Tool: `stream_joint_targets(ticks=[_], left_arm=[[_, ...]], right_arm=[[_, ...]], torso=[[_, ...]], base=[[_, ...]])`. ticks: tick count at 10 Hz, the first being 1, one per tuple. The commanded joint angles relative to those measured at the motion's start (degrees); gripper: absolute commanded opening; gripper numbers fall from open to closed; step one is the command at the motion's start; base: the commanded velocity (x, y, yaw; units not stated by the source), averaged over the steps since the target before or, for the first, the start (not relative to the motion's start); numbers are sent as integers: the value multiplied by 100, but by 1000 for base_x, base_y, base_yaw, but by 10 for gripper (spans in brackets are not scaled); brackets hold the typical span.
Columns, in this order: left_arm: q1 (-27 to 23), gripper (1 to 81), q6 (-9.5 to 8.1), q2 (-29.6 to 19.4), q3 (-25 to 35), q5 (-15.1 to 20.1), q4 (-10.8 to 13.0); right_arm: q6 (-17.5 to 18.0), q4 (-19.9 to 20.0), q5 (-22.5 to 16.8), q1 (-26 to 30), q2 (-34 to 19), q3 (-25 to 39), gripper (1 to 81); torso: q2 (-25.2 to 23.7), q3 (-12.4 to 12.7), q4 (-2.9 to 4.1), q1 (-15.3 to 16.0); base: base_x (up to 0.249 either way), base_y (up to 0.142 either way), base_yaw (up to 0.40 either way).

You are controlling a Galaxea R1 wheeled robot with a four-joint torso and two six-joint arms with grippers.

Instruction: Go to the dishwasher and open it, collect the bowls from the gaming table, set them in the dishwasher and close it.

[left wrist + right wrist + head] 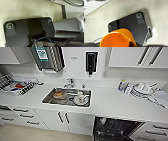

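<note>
While the dishwasher [113,130] gapes below the counter [112,103] edge—gripper states unreadable—floor [22,134] lies open.

Shared office kitchenette: long white countertop [110,103] with inset stainless-steel sink [50,98] holding dirty dishes, chrome tap [70,82] behind, black wall-mounted soap dispenser [91,62], white cabinet doors with dark bar handles [62,118], stacked white plates [141,90] at right, open built-in dishwasher with dark interior [113,130] under counter

White counter [112,103], steel sink [48,98]
</note>
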Motion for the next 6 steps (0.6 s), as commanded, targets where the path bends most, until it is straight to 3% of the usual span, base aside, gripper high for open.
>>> stream_joint_targets(ticks=[1, 3, 4, 6], left_arm=[[746, 811, 125, 216, -2125, -2129, 231], [1017, 811, 116, 620, -3339, -3002, 205], [1124, 811, 125, 916, -4108, -3421, 66], [1325, 811, 152, 1549, -5499, -4155, 37]], right_arm=[[196, 47, -367, 887, -812, 771, 10], [364, 38, -482, 1272, -1093, 1088, 10], [417, 38, -483, 1406, -1182, 1254, 10], [522, 38, -543, 1686, -1191, 1404, 10]], torso=[[0, 0, 0, 0], [0, 2, 0, 0], [0, 2, 0, 0], [0, -219, 0, 0]], base=[[0, 0, 0], [0, 0, 0], [0, 0, 0], [0, 0, 0]])
